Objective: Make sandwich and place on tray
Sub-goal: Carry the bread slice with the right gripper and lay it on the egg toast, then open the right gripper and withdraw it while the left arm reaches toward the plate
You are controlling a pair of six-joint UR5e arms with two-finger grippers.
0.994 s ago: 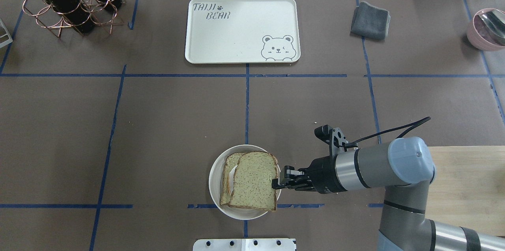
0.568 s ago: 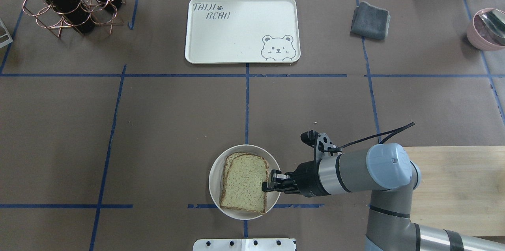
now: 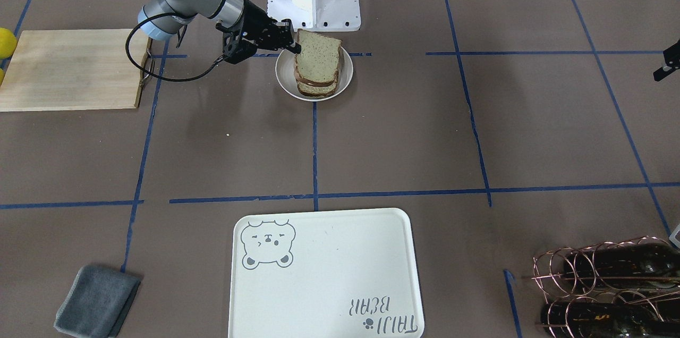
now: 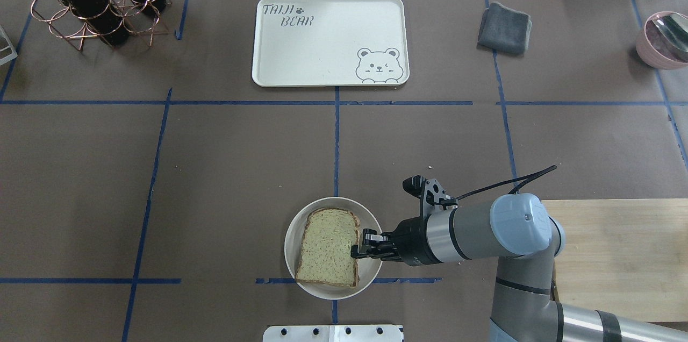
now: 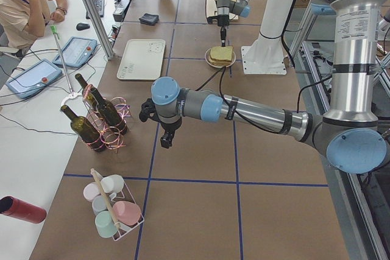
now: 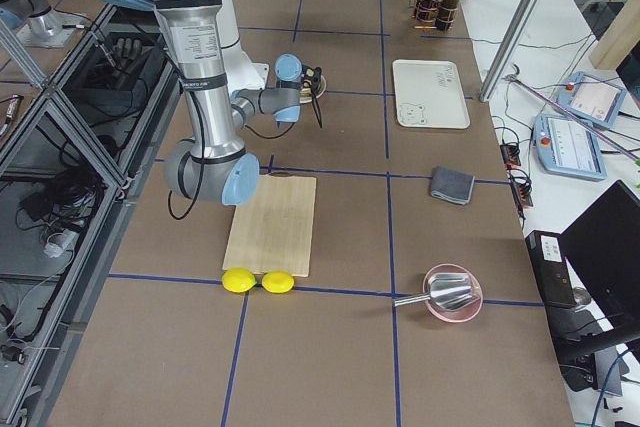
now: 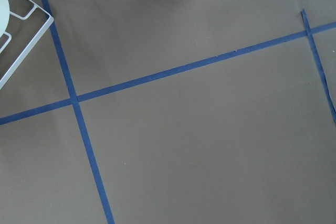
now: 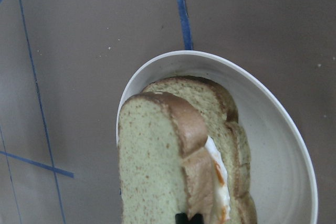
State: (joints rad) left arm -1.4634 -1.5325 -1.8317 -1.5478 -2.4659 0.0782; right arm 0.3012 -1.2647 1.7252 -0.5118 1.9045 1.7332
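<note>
You have the right gripper (image 4: 356, 249) pinched on the right edge of the top slice (image 4: 328, 245) of the sandwich (image 3: 319, 87), on the near plate (image 4: 289, 256); the tray (image 4: 322, 46) lies straight ahead, well apart, long axis crosswise.

The only words that could be read were "TAIJI BEAR", in grey capitals beside a small paw print, on the cream tray (image 4: 328, 46): at its far left corner in the overhead view, upside down in the front-facing one. A white label (image 5: 356, 24) on the left arm carried print too small to read
</note>
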